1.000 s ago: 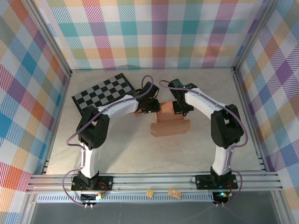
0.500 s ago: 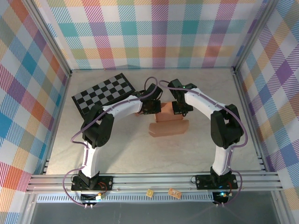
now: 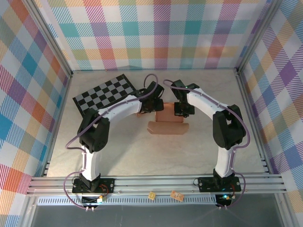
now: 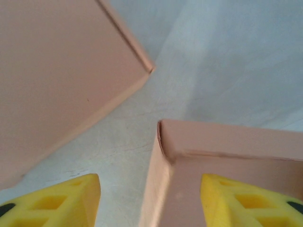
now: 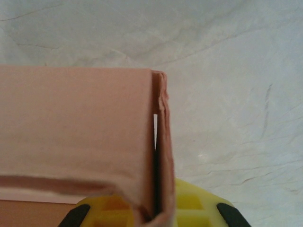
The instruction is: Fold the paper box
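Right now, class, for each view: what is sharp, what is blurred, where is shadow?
Top external: evenly lit, sharp, paper box casting little shadow on the table. Left wrist: yellow fingers and near box walls blurred. Right wrist: table veining crisp, dark shadow inside the box's folded seam.

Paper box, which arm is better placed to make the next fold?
Probably left: the left claw is open, straddling a corner of the paper box, while the right claw is shut on a wall, steadying it.

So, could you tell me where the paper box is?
In the top view, the paper box sits mid-table between the left tool and right tool, right of the checkerboard mat.
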